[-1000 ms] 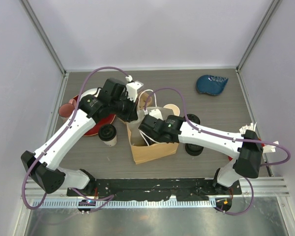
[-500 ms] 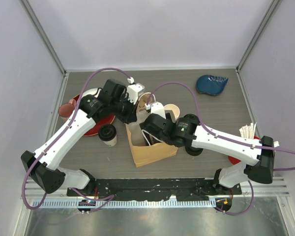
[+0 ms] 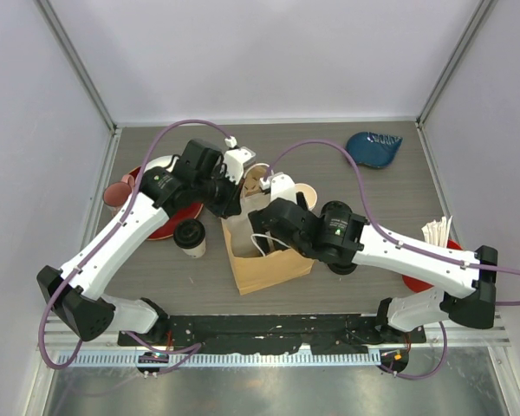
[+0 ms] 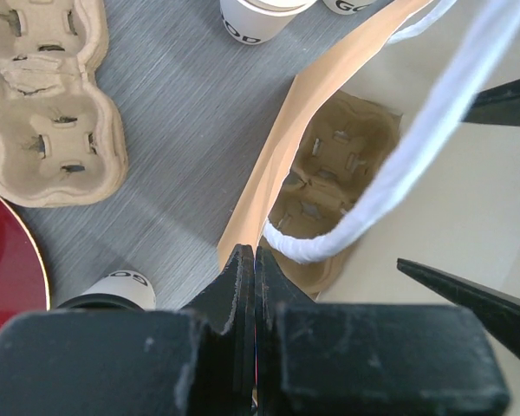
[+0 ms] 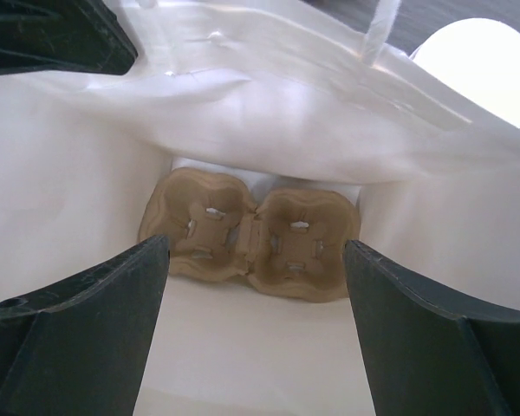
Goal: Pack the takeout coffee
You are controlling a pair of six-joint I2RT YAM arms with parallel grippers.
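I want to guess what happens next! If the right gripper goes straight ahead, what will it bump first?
Probably the cardboard cup carrier lying in the paper bag, between the open fingers of the right gripper; depth is unclear.

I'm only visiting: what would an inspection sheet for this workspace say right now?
Surface: grey wood-grain table.
Job's things: one lidded cup stands left of the paper bag; a cup carrier lies in the bag's bottom.
Clutter: spare carrier, red plate, blue dish.
Grippers: left gripper shut, pinching the bag's rim; right gripper open inside the bag, above the carrier.
Cables: purple cables arch over both arms.
Surroundings: pale walls on three sides.
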